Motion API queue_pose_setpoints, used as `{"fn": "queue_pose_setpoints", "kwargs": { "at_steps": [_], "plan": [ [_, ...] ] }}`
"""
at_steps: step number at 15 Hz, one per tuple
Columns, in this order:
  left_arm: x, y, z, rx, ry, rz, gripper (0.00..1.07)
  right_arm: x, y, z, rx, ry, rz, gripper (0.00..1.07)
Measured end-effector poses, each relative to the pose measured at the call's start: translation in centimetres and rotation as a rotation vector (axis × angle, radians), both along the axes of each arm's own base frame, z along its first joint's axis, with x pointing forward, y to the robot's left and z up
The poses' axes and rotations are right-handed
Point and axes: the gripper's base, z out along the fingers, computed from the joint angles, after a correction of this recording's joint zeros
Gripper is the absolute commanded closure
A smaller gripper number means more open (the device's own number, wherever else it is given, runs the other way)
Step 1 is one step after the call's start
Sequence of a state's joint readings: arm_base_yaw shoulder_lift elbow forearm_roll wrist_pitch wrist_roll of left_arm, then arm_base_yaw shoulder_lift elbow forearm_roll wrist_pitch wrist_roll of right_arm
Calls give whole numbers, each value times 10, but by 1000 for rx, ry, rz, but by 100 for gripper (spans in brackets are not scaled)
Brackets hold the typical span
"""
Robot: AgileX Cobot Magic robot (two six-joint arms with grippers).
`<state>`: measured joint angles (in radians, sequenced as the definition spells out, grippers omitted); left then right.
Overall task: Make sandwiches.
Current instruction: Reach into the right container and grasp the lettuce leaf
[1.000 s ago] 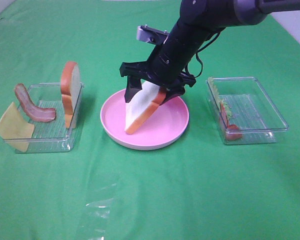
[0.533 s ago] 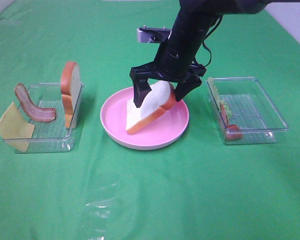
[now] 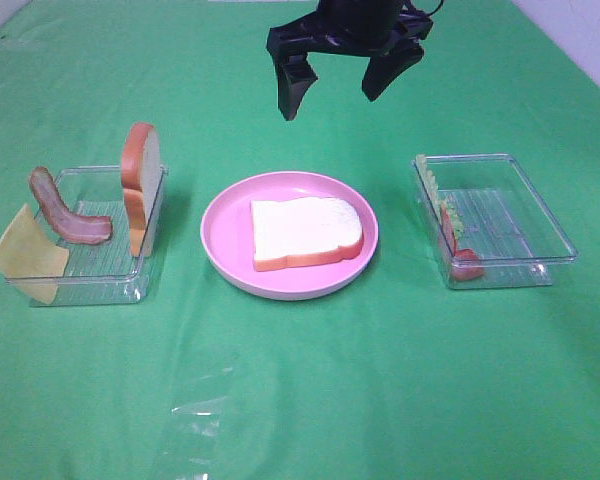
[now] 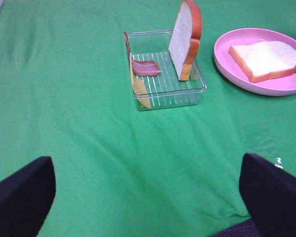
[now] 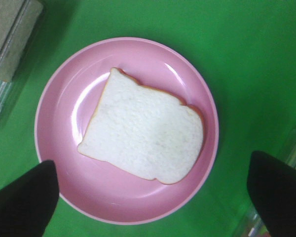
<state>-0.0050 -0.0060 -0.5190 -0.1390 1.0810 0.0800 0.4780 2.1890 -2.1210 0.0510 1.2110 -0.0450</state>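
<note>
A white bread slice (image 3: 306, 233) with orange-brown crust lies flat on the round pink plate (image 3: 225, 232); it also shows in the right wrist view (image 5: 145, 132) and the left wrist view (image 4: 266, 59). My right gripper (image 3: 344, 72) is open and empty, high above the plate's far side. A second bread slice (image 3: 141, 185) stands upright in the left clear tray (image 3: 100, 290), with a bacon strip (image 3: 68, 210) and a yellow cheese square (image 3: 27, 254). Lettuce and a tomato slice (image 3: 455, 240) lean in the right clear tray (image 3: 540, 225). My left gripper (image 4: 147, 197) is open over bare cloth, out of the exterior view.
Green cloth covers the whole table. A faint clear plastic sheet (image 3: 195, 410) lies on the cloth at the front. A pale wall edge (image 3: 580, 40) shows at the back right corner.
My right gripper opened and let go of the bread slice, which dropped flat onto the pink plate. The gripper then rose up and away from the plate.
</note>
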Motion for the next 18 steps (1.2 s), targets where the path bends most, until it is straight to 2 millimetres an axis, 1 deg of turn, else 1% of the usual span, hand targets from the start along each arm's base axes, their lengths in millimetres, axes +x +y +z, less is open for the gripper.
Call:
{"fn": "queue_pose_setpoints", "kwargs": {
  "at_steps": [3,5,9,10,11,12,14,15,18],
  "plan": [
    [0,0,0,0,0,0,14,0,-9,14,-65,-68,-9,9],
    [0,0,0,0,0,0,14,1,-14,18,-107,-98,-25,9],
    [0,0,0,0,0,0,14,2,-25,1,-177,-61,-57,9],
    [0,0,0,0,0,0,14,4,-33,-6,-186,-35,-73,9],
    [0,0,0,0,0,0,14,7,-47,-14,-185,1,-113,9],
    [0,0,0,0,0,0,14,14,-79,-27,-160,73,-193,9],
    [0,0,0,0,0,0,14,19,-101,-32,-130,109,-253,9],
    [0,0,0,0,0,0,14,20,-104,-32,-124,114,-261,9],
    [0,0,0,0,0,0,14,19,-101,-32,-92,127,-262,9]
  ]
}}
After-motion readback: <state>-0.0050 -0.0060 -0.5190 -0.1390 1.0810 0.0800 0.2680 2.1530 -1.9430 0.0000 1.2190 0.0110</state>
